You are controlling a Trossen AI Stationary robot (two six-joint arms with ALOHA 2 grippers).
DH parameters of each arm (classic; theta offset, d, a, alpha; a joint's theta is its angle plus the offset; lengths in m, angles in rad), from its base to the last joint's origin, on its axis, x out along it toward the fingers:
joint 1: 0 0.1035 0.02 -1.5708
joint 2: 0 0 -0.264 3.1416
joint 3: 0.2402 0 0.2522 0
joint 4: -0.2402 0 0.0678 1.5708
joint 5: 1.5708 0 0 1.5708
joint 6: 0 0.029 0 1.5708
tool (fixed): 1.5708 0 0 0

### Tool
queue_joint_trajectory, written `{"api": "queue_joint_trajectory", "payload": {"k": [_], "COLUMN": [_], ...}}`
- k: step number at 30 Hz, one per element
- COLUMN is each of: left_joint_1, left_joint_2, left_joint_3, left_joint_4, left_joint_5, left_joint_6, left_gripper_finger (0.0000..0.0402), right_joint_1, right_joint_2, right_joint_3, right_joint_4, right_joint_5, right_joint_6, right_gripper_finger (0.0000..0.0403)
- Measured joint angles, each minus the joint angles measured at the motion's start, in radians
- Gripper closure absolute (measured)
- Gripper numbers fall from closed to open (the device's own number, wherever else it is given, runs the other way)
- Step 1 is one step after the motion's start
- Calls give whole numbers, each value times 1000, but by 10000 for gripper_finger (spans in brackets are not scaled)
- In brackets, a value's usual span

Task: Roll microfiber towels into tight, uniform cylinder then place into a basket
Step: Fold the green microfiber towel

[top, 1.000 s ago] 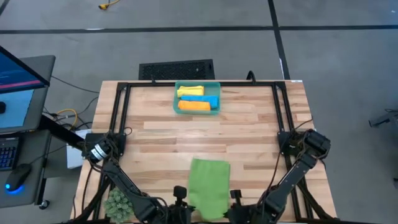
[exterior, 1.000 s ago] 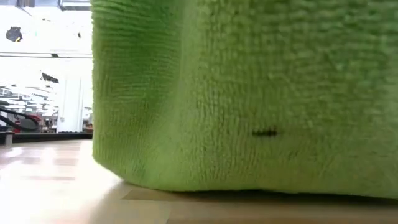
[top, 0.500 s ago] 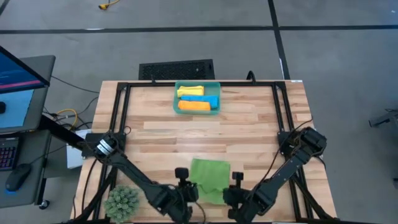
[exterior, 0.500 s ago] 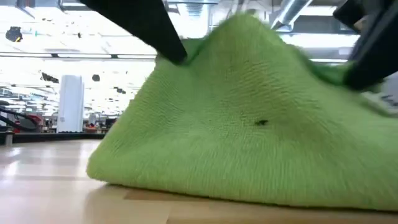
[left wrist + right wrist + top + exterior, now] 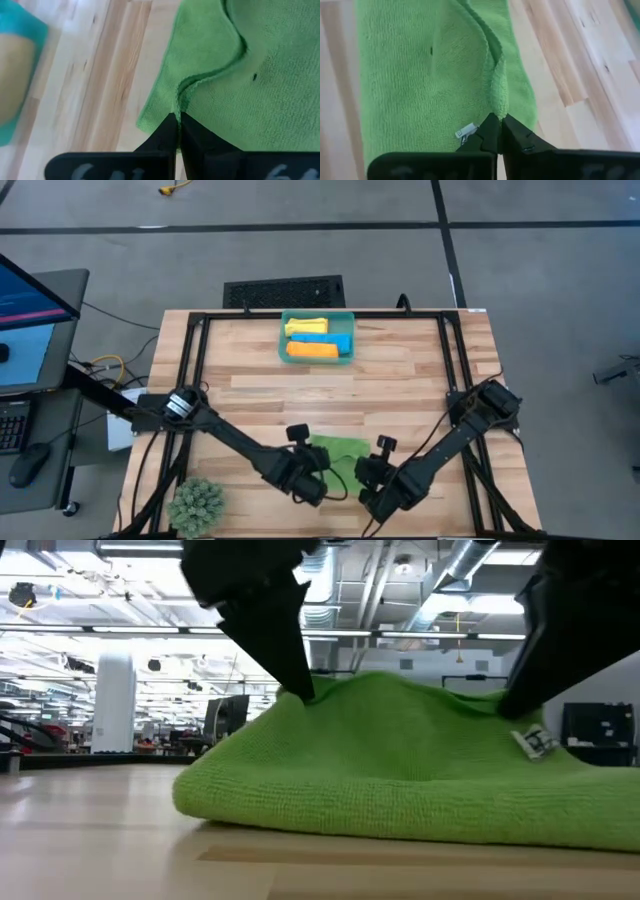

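The green towel [image 5: 337, 458] lies folded on the table near the front edge, its folded edge toward the low camera [image 5: 400, 805]. My left gripper [image 5: 316, 470] is shut on its left part, and my right gripper [image 5: 360, 472] is shut on its right part. Between them the cloth humps up [image 5: 400, 690]. The teal basket [image 5: 345, 317] stands at the far middle and holds the yellow towel [image 5: 305, 326], the blue towel [image 5: 330, 339] and the orange towel [image 5: 311, 350], all rolled. My left gripper pinches the top layer's hemmed edge [image 5: 179, 102] between its two fingertips, slanting down from above. The pinched bit is raised [image 5: 300, 695]; the rest of the towel lies on the table. My right gripper pinches the top layer's hemmed edge [image 5: 499, 102] between its two fingertips, close to the white tag [image 5: 466, 132], slanting down from above. The pinched bit is raised a little [image 5: 515, 715]; the rest lies on the table.
A fuzzy green plant-like object [image 5: 197, 503] sits at the table's front left corner. A black frame [image 5: 190, 360] runs around the table's sides. A dark grate [image 5: 284, 290] lies on the floor behind the table. Bare wood [image 5: 330, 395] lies between towel and basket.
Both grippers have carried the towel's near edge up and toward the table's far edge, then down, staying shut. The near half has folded over the far half, which stayed in place. The towel is now about half as long and lies lower.
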Motion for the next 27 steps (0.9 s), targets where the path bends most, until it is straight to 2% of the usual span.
{"api": "queue_joint_trajectory", "payload": {"k": [5,11,20,23,27], "left_joint_1": [27,40,43,43,44], "left_joint_2": [0,0,0,0,0], "left_joint_3": [0,0,0,0,0], "left_joint_4": [1,1,3,3,3], "left_joint_5": [54,96,96,96,87], "left_joint_6": [0,24,126,143,144], "left_gripper_finger": [401,401,400,381,329], "right_joint_1": [-31,-58,-66,-70,-83], "right_joint_2": [0,0,0,0,0], "right_joint_3": [0,0,0,0,0], "right_joint_4": [0,0,1,1,0], "right_joint_5": [-13,-81,-83,-83,-83], "right_joint_6": [-5,-7,-7,-7,-7], "right_gripper_finger": [373,376,324,308,291]}}
